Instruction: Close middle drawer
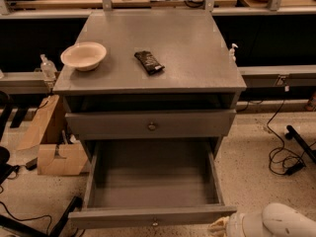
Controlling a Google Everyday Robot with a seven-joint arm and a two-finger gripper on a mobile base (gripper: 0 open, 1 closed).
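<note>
The light is dim and warm and falls from above on the desk (197, 48), whose grey top shows a soft pale sheen. Under the desk top lies deep shadow. The middle drawer (153, 186) is darker toward its back. In front of the desk, low right, the gripper (218, 227) looks pale and bright.

The single camera looks steeply down from in front of the cabinet (197, 48), close up, facing its front. The gripper (220, 227) sits at the frame's lower right edge.
</note>
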